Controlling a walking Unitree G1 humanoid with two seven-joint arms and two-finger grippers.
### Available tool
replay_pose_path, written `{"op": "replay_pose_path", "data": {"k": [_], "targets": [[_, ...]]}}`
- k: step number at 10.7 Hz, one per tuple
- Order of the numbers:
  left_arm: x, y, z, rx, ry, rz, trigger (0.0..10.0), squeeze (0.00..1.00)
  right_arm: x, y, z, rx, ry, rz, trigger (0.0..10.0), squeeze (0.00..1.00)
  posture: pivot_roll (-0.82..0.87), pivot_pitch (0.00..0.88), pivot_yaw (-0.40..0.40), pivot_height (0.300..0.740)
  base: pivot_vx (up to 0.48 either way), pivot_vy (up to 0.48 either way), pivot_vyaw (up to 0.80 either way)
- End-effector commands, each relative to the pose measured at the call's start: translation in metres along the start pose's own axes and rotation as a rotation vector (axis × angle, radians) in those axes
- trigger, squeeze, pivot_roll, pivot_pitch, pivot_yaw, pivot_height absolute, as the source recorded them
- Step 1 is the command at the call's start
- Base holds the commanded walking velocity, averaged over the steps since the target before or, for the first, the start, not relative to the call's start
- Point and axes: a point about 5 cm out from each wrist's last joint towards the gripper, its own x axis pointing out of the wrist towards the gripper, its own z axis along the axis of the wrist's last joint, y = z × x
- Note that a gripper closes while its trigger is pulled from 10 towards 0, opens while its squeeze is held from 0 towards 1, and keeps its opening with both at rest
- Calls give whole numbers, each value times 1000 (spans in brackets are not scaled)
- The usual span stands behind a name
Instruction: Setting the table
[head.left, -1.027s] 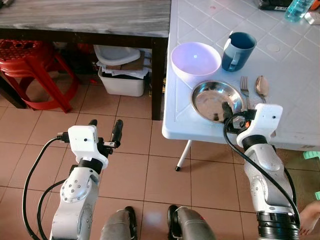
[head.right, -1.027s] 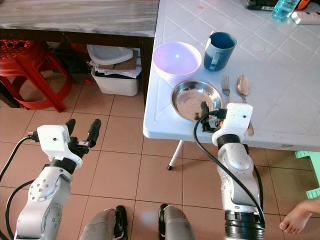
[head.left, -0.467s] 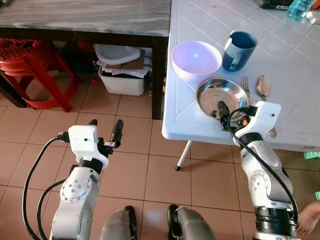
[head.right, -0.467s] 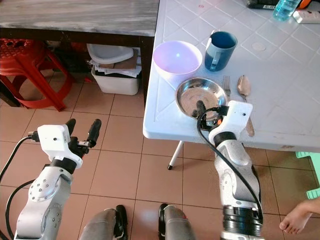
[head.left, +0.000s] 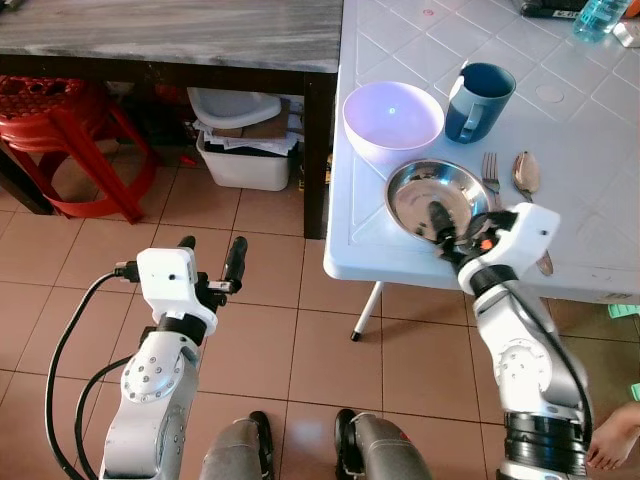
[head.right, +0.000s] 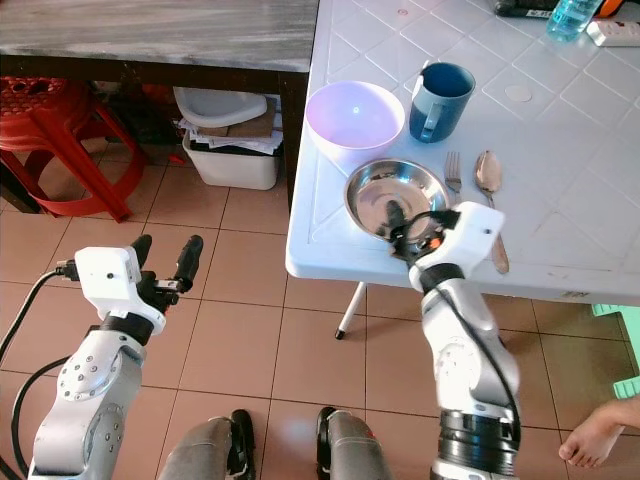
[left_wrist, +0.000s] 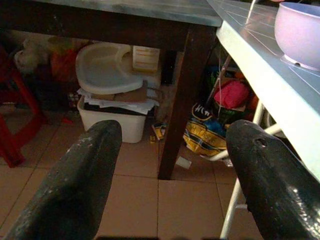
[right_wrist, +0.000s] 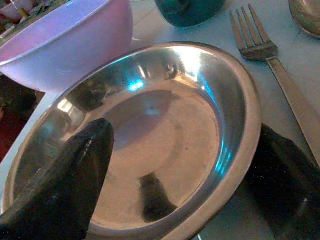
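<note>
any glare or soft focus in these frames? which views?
Right wrist view: bright blue-white glare on the steel plate rim; the near black fingers are soft. Left wrist view: dim under the dark table, fingers fairly sharp, purple bowl well lit. Left eye view: sharp overall, with a small highlight inside the purple bowl and mirror reflections in the steel plate by the right gripper.

Steel plate (head.left: 430, 198) hemmed by lilac bowl (head.left: 392, 118) behind, fork (head.left: 491, 178) alongside, near table edge (head.left: 400, 272) open

Silver arms (head.left: 152, 375); white wrist housings — black cables; black fingers
</note>
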Motion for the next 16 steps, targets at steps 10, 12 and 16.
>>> {"op": "replay_pose_path", "data": {"k": [10,12,16], "targets": [[-11,-23,6,-5,6,-386,10000,0,-9,-11,-34,204,221,-115,0,0,-8,249,-14,740,0,0,0],[-12,-26,6,-7,5,-415,10000,0,-8,-11,-36,291,228,-142,0,0,-10,249,-14,740,0,0,0],[-15,-32,4,9,10,-479,10000,0,-9,-18,-37,323,242,-201,0,0,-14,245,-17,740,0,0,0]]}}
